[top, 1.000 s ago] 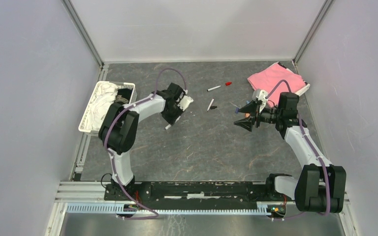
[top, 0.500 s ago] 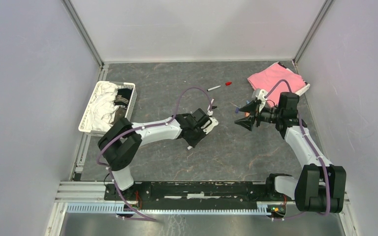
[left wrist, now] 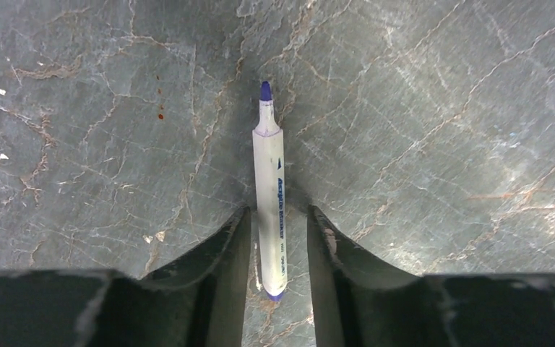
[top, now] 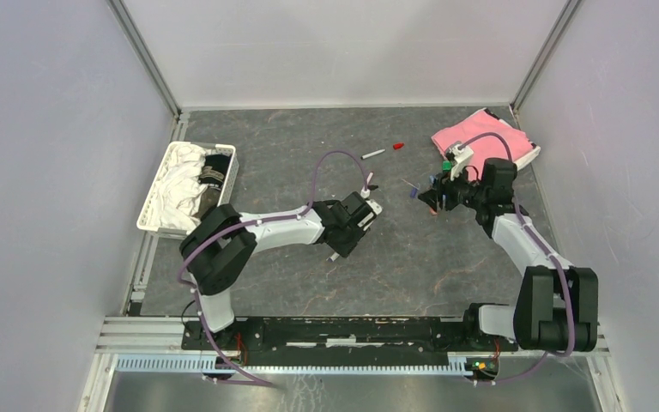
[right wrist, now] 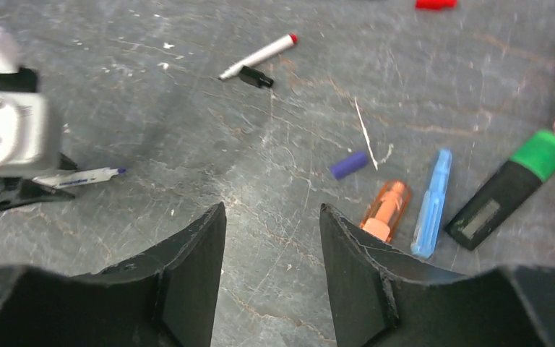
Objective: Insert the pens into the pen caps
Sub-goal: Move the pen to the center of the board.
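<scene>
My left gripper (left wrist: 278, 211) is low over the table, open, with a white pen with a blue tip (left wrist: 269, 173) lying between its jaws and a gap on each side. In the top view it (top: 340, 244) is at mid-table. My right gripper (right wrist: 273, 210) is open and holds nothing, hovering left of an orange marker (right wrist: 386, 210), a blue marker (right wrist: 432, 202) and a black-and-green marker (right wrist: 509, 189). A blue-purple cap (right wrist: 349, 165) lies ahead of it. Farther off lie another white pen (right wrist: 259, 56), a black cap (right wrist: 255, 76) and a red cap (right wrist: 436, 4).
A pink cloth (top: 480, 137) lies at the back right, just behind the markers. A white basket (top: 148, 216) holding white cloth stands at the left edge. A third white pen (top: 373, 154) lies near the red cap (top: 398, 146). Walls close in three sides.
My left arm swung from beside the basket to mid-table, brought the blue-tipped pen along and opened its jaws around it. My right gripper shifted back towards the markers and narrowed its jaws.
</scene>
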Tool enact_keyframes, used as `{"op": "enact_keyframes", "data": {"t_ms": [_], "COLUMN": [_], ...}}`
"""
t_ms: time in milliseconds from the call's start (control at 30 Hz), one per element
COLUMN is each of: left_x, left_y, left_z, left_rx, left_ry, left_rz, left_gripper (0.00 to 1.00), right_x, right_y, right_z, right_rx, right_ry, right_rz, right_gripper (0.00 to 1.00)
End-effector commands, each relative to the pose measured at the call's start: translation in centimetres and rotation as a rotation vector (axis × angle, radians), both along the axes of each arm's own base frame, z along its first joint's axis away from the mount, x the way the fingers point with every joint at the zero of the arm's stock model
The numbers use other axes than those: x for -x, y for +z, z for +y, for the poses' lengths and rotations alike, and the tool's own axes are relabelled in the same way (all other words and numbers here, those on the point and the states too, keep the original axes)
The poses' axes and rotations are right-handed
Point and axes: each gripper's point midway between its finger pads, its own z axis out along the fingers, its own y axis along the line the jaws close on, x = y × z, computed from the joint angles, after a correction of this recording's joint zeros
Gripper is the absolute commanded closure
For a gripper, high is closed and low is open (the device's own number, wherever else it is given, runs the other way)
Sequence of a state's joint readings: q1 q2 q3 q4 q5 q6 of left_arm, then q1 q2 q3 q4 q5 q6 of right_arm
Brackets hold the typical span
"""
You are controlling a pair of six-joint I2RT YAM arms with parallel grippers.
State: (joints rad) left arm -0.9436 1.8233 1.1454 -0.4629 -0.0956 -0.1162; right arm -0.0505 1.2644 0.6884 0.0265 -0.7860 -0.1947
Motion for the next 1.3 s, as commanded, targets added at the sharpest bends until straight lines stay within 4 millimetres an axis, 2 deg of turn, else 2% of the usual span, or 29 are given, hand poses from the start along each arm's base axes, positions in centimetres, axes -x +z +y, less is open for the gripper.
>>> {"op": "enact_keyframes", "data": {"t_ms": [0,33,167,267,300,333,367,467,567,700,867,1033,1267], "left_x": [-1.1,-1.2,-1.2,-0.9,-0.8,-0.8,-0.7,-0.3,0.2,0.7,1.0,1.0,1.1], "left_y": [3.1,3.9,7.5,10.9,11.2,13.1,13.9,15.7,15.9,15.4,15.1,14.8,14.8], "left_z": [-2.0,-2.1,-2.1,-1.7,-1.6,-1.6,-1.3,-0.5,0.4,1.4,2.0,2.2,2.1], "left_rx": [0.133,0.158,0.281,0.401,0.429,0.497,0.539,0.637,0.655,0.651,0.655,0.651,0.658], "left_ry": [0.055,0.057,0.058,0.051,0.049,0.05,0.052,0.061,0.062,0.068,0.071,0.072,0.07], "left_rz": [-0.077,-0.092,-0.173,-0.254,-0.274,-0.323,-0.352,-0.42,-0.441,-0.45,-0.456,-0.46,-0.46], "left_gripper": [0.55,0.52,0.38,0.35,0.35,0.35,0.34,0.32,0.32,0.32,0.32,0.32,0.32], "right_x": [-2.7,-2.9,-4.6,-5.5,-5.4,-5.7,-5.9,-6.4,-7.2,-8.4,-8.2,-7.8,-7.9], "right_y": [-0.4,-0.5,-1.5,-2.0,-3.0,-3.4,-3.9,-6.0,-6.8,-7.2,-9.0,-10.7,-11.4], "right_z": [-1.3,-0.8,-1.4,-0.3,0.1,0.5,0.8,1.5,1.4,0.4,0.0,0.2,-0.4], "right_rx": [0.022,0.033,0.087,0.11,0.125,0.123,0.114,0.12,0.148,0.226,0.278,0.303,0.337], "right_ry": [-0.207,-0.228,-0.41,-0.411,-0.402,-0.404,-0.413,-0.423,-0.464,-0.527,-0.548,-0.532,-0.549], "right_rz": [0.065,0.08,0.121,0.152,0.208,0.244,0.282,0.382,0.409,0.386,0.413,0.44,0.432], "right_gripper": [0.45,0.45,0.47,0.51,0.52,0.53,0.54,0.71,0.73,0.65,0.59,0.6,0.67]}}
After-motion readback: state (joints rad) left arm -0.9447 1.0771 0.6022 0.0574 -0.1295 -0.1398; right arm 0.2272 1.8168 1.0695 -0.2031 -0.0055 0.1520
